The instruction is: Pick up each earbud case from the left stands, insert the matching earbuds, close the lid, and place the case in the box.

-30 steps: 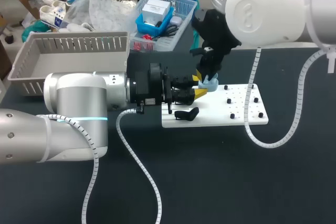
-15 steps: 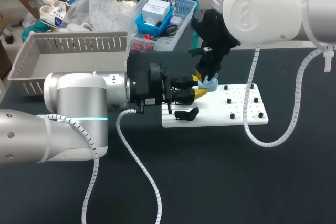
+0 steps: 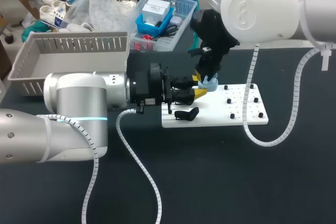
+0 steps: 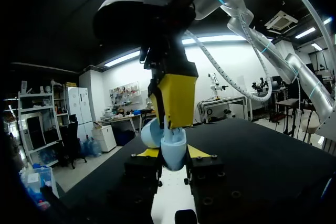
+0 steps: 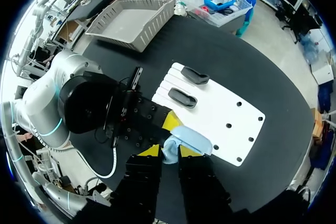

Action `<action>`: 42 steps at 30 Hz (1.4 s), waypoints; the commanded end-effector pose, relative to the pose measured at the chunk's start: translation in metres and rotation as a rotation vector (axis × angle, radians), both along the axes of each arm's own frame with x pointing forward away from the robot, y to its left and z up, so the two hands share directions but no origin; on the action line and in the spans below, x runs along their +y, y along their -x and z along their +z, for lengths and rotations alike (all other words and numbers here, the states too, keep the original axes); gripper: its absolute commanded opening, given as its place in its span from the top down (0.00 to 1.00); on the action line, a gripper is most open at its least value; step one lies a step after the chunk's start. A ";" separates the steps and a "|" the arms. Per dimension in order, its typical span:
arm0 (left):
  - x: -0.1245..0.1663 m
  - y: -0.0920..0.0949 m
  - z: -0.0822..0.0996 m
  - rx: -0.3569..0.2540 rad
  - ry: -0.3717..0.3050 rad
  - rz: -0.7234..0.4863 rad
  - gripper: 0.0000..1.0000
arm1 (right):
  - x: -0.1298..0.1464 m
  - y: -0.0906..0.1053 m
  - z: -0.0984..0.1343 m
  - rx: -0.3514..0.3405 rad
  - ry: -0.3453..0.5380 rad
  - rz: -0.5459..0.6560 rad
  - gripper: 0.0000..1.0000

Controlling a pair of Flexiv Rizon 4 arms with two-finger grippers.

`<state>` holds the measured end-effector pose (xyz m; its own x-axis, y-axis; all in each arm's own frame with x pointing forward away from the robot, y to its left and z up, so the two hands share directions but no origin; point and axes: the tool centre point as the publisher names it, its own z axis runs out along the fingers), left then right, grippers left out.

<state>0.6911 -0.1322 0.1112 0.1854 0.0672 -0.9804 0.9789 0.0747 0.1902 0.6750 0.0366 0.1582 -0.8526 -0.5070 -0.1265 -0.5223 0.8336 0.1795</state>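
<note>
pinching one blue case (image 3: 210,83) is left tool (image 4: 173,153), pinching an earbud at it is right tool (image 5: 169,153) (above board (image 3: 236,111)).

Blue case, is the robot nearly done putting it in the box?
Not yet. Done: the light blue case is lifted. In hand: the left pincer grips it and the right pincer holds an earbud at it above the white board. Still to do: closing it and moving it to the grey box, where no case shows.
</note>
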 end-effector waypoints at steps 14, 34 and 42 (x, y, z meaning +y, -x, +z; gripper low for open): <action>0.000 0.000 0.000 -0.002 0.003 0.003 1.00 | 0.002 0.001 -0.001 0.007 0.005 -0.007 0.64; 0.000 0.000 0.000 -0.002 0.003 0.003 1.00 | -0.005 0.005 0.015 -0.024 0.014 -0.020 0.59; 0.000 0.000 0.000 -0.002 0.003 0.003 1.00 | -0.013 -0.008 0.029 -0.064 0.017 -0.051 0.58</action>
